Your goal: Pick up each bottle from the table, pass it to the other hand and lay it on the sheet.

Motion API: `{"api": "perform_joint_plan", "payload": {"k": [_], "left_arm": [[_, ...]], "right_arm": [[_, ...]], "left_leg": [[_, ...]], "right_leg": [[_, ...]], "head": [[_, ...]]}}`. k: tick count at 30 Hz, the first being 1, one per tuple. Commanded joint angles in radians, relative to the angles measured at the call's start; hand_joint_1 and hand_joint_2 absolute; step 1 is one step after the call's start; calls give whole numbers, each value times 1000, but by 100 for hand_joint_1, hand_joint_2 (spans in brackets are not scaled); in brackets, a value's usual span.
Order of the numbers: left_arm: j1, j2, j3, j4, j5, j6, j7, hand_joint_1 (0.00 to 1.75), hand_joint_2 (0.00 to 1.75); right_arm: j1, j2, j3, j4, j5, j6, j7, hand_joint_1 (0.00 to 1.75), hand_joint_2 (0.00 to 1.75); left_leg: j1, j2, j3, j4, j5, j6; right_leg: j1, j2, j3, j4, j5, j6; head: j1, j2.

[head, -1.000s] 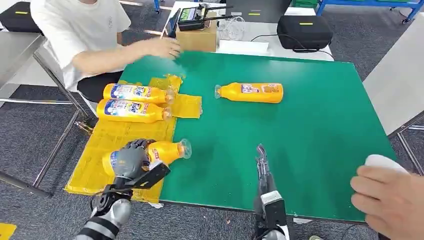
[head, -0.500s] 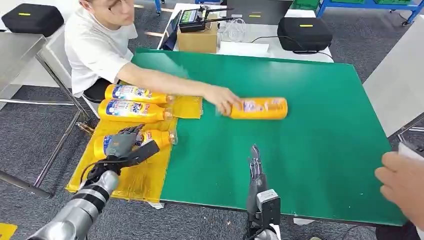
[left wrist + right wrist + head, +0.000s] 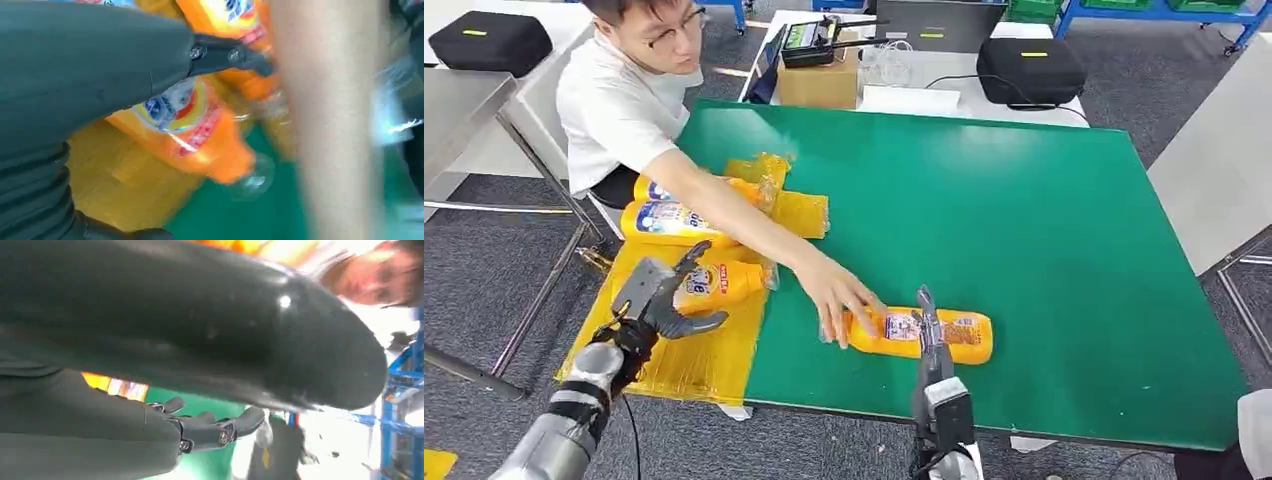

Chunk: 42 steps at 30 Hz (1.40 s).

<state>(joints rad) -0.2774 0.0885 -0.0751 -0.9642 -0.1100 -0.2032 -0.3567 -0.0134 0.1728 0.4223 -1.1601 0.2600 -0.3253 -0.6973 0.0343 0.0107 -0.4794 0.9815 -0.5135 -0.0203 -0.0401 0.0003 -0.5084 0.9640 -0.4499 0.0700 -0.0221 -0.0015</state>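
On the green table, near its front edge, one orange bottle lay on its side under a person's hand. Just in front of it the right hand stood with straight fingers, holding nothing. Three bottles lay on the yellow sheet; beside the nearest bottle the left hand was spread, empty.
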Motion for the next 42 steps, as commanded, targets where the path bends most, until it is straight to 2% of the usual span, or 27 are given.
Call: {"api": "perform_joint_plan", "payload": {"k": [1,5,7,12,21,24,25,27,28,31,36,39,42], "left_arm": [[159,-135,14,-513,302,105,-70,0,175],[206,-140,23,-621,322,124,-88,0,175],[241,-158,38,-674,344,132,-95,0,175],[328,-193,48,-773,336,154,-108,0,175],[309,-185,63,-700,243,222,-43,0,175],[314,-195,56,-710,242,224,-42,0,175],[315,-197,49,-710,245,220,-36,0,175],[312,-197,37,-705,245,219,-28,0,175],[292,-195,19,-681,241,222,-6,0,175],[256,-186,-18,-636,232,240,19,0,175],[255,-183,-26,-633,234,246,26,0,175],[243,-139,-72,-585,90,319,141,0,175],[234,-139,-70,-561,93,318,140,0,175]], "right_arm": [[-53,-129,90,96,564,-373,153,0,175],[-14,-115,-16,35,784,-373,211,0,175],[-4,-123,-44,13,881,-373,280,0,175],[-41,-199,8,23,1006,-344,546,0,175],[-79,-230,-13,40,1039,-264,654,0,175],[-114,-235,-10,67,1012,-202,677,0,175],[-132,-237,-6,87,971,-146,667,0,175],[-157,-233,-16,115,911,-110,640,0,175],[-209,-251,8,181,945,-92,665,0,175],[-285,-241,6,306,887,-61,643,0,175],[-295,-239,10,332,884,-57,648,0,175],[-335,-255,35,398,862,138,748,0,175],[-343,-262,40,407,852,150,747,0,175]], "left_leg": [[1,-6,-6,1,0,5],[0,-2,-6,-1,-1,3],[0,-3,-6,-1,-1,4],[0,0,-8,0,-2,4],[-1,-2,-8,-2,0,3],[0,-1,-8,-2,0,4],[-1,-1,-9,0,-1,3],[-1,-1,-9,-1,-1,3],[0,-1,-8,-2,0,4],[-1,-2,-9,-1,0,3],[-1,-4,-8,-1,1,3],[0,-3,-6,-3,0,4],[-1,-3,-7,-1,0,3]], "right_leg": [[2,-5,-1,-3,0,-4],[1,0,-3,-2,0,-3],[1,-2,-3,-3,-1,-4],[1,1,-6,-3,0,-3],[0,-1,-6,-3,0,-4],[1,0,-6,-4,1,-5],[0,0,-7,-2,0,-3],[0,0,-7,-2,1,-3],[1,0,-6,-4,1,-4],[0,-1,-7,-2,1,-2],[1,-3,-6,-3,1,-4],[1,-1,-4,-4,1,-5],[0,-2,-5,-3,1,-3]], "head": [[1,0],[0,0],[1,0],[0,0],[0,0],[0,0],[0,0],[0,0],[0,0],[0,0],[0,0],[0,0],[0,0]]}}
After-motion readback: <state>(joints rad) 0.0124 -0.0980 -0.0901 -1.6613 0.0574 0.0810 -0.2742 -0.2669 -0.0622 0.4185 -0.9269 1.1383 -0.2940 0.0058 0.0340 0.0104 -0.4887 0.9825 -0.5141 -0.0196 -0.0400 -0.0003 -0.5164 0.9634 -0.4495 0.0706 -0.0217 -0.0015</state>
